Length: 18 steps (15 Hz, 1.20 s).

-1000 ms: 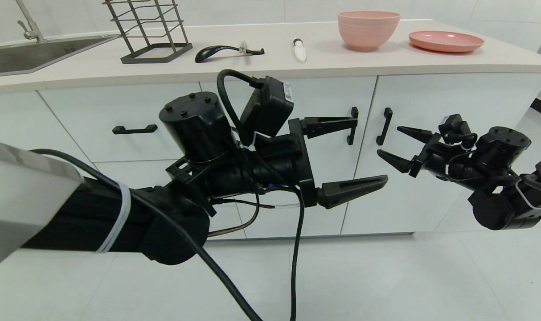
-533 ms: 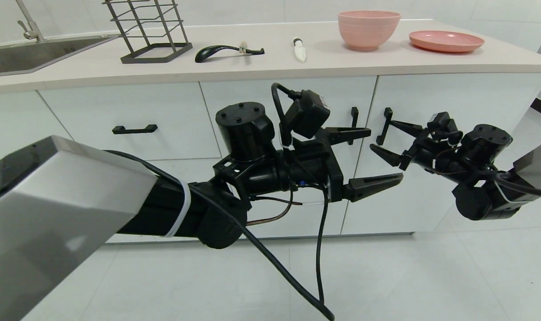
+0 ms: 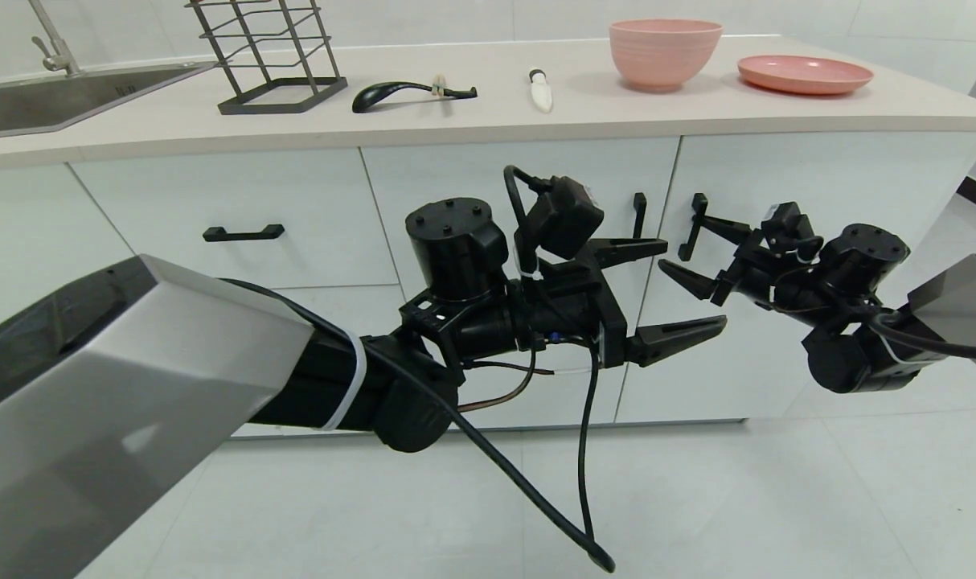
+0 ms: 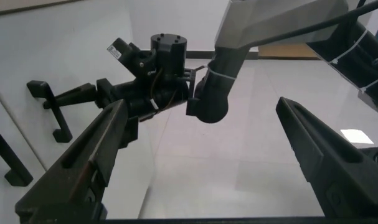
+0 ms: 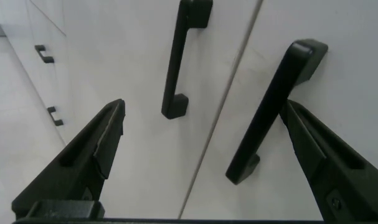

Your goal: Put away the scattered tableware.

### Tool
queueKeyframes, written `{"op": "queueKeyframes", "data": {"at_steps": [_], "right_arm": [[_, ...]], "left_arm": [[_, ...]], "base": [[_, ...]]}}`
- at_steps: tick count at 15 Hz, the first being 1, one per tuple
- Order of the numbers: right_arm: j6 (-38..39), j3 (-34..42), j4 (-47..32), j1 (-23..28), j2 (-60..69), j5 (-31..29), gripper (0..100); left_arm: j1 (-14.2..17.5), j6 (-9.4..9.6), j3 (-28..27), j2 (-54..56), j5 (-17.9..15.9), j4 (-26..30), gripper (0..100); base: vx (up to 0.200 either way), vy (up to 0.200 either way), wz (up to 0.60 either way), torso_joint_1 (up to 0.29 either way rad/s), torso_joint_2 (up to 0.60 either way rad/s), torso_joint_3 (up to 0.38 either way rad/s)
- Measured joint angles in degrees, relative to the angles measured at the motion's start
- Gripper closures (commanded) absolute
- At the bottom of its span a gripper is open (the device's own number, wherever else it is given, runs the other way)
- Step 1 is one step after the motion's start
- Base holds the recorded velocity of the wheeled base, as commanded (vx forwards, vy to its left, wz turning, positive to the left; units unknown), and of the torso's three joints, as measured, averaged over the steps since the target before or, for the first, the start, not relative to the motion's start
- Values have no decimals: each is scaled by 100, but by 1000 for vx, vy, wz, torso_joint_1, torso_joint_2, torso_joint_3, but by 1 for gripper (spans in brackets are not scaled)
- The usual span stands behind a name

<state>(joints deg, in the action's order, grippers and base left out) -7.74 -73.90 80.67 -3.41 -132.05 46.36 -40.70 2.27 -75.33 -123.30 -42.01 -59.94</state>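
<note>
On the counter lie a black spoon [image 3: 391, 92] and a white utensil [image 3: 540, 90], with a pink bowl [image 3: 665, 52] and a pink plate [image 3: 805, 74] further right. A black wire rack [image 3: 271, 60] stands toward the left. Both arms hang below counter height in front of the white cabinet doors. My left gripper [image 3: 693, 283] [image 4: 202, 104] is open and holds nothing. My right gripper [image 3: 685, 241] [image 5: 201, 112] is open at the right door's black handle [image 3: 697, 227] [image 5: 273, 112], one finger right beside it. The neighbouring door's handle [image 3: 639, 215] [image 5: 182, 56] is just to the left.
A steel sink [image 3: 62, 96] with a tap is set in the counter's far left. A drawer with a black handle [image 3: 243, 234] lies left of the doors. My right arm [image 4: 164, 68] comes in from the right, its gripper facing the left gripper. The white tiled floor [image 3: 737, 498] is open below.
Both arms have moved forward toward the cabinet doors. The right gripper has shifted left to the door handle, and both stay open.
</note>
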Motion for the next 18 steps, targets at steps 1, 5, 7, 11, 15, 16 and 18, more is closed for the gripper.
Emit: {"op": "queueKeyframes", "data": {"at_steps": [1,5,7,11,15,16,18], "right_arm": [[61,-7,27,-5,-1,121,0],[295,6,177,6,-69,594,0],[367,6,224,9,-135,740,0],[364,11,229,20,-185,775,0],[369,9,221,55,-251,786,0],[372,9,210,85,-254,786,0],[372,11,196,227,-257,745,0]], "left_arm": [[2,0,0,-2,0,0,0],[0,-9,-56,-52,118,38,0],[9,-6,-310,-157,430,33,0],[-4,-16,-533,-316,794,66,0],[-9,-249,-535,-380,827,-290,0],[-9,-251,-533,-388,827,-330,0],[-9,-256,-529,-399,827,-356,0]], "base": [[0,0,0,0,0,0],[0,0,0,0,0,0],[0,0,0,0,0,0],[0,0,0,0,0,0],[50,0,0,2,1,1],[200,0,0,2,2,-2],[200,0,0,-2,2,5]]}}
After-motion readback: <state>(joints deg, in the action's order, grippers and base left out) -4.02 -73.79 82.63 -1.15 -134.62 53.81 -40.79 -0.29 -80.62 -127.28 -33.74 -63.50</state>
